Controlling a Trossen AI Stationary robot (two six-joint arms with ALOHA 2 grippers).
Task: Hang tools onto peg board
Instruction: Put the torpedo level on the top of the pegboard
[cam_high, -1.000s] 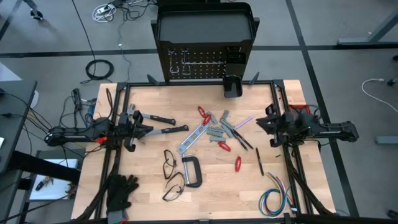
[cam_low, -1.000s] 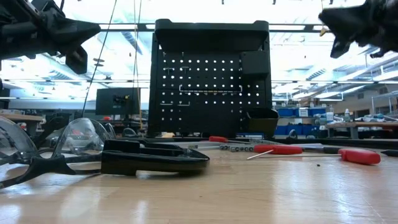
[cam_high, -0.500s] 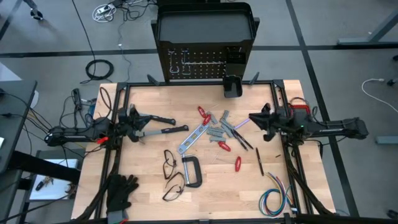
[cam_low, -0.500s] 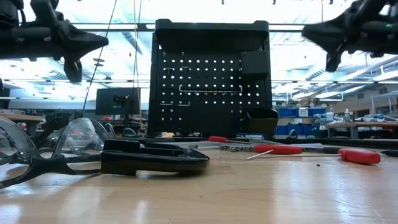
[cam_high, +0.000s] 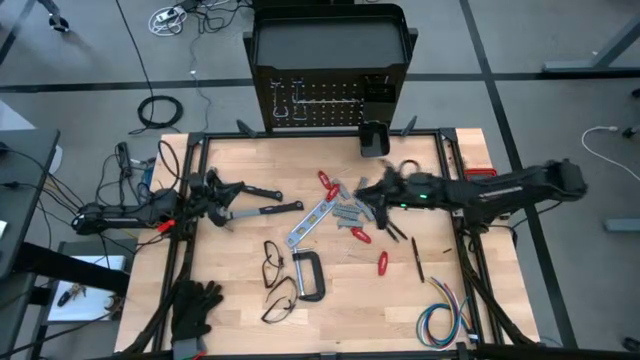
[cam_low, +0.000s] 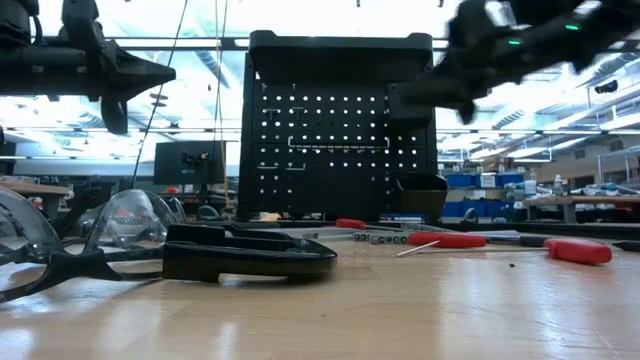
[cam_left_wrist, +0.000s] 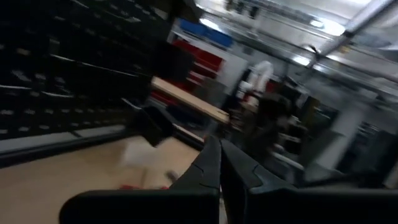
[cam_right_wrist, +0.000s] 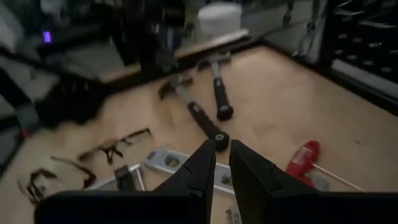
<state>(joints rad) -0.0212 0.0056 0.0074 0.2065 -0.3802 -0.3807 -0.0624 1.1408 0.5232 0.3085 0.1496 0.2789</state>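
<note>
The peg board (cam_high: 330, 100) stands upright just past the table's far edge, with silver hooks and a small black bin (cam_high: 373, 140). The tools lie flat on the wooden table: two black-handled hammers (cam_high: 262, 200), a silver flat bar (cam_high: 310, 222), a grey C-clamp (cam_high: 308, 275) and red-handled tools (cam_high: 358, 235). My right gripper (cam_high: 362, 190) hangs above the middle pile, tipped slightly down; its fingers (cam_right_wrist: 222, 155) stand open by a narrow gap with nothing between them. My left gripper (cam_high: 228, 192) waits shut (cam_left_wrist: 219, 152) above the hammer heads at the table's left.
Safety glasses (cam_high: 272, 262) lie near the C-clamp. Black gloves (cam_high: 195, 310) sit at the near left corner. A coloured wire bundle (cam_high: 440, 320) lies at the near right. Bare wood lies between the tools and the peg board.
My right gripper has swung from the table's right edge toward the middle, out over the tool pile, and has turned, pointing mostly level. My left gripper has stayed in place and turned at the wrist. No tool has moved.
</note>
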